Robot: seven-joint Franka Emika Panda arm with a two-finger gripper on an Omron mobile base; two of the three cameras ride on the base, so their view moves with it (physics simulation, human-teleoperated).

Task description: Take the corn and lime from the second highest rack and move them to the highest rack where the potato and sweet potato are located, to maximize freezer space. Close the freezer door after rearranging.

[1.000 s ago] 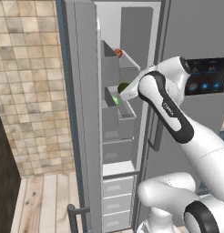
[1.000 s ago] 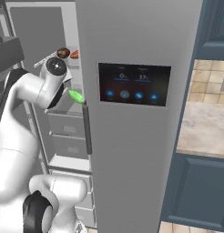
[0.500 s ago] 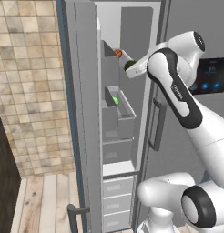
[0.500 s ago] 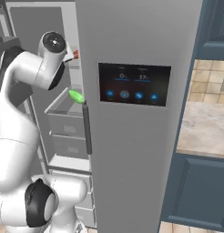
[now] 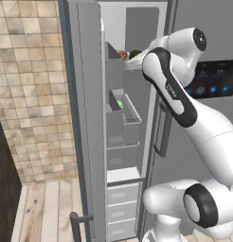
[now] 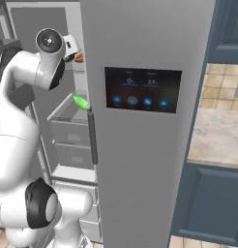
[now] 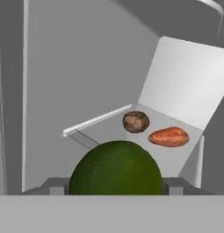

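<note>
My gripper (image 7: 115, 185) is shut on the dark green lime (image 7: 116, 167) and holds it just in front of the highest rack (image 7: 96, 121). On that shelf lie the brown potato (image 7: 135, 121) and the orange sweet potato (image 7: 168, 136). In the left base view the gripper (image 5: 133, 60) is up at that shelf, beside the sweet potato (image 5: 122, 54). A bright green long item, apparently the corn (image 5: 120, 104), lies in the second highest rack (image 5: 132, 115) below. The right base view shows the corn (image 6: 81, 101) in the same bin (image 6: 66, 117).
The freezer door (image 5: 86, 142) stands wide open to the left, its handle (image 5: 78, 221) low down. The closed door with the black dispenser panel (image 6: 142, 89) is on the right. More drawers (image 5: 122, 208) sit below the bin. A tiled wall (image 5: 31, 94) is behind the open door.
The arm has risen from the level of the second highest rack to the highest rack, carrying the lime. The bright green item stays in the bin.
</note>
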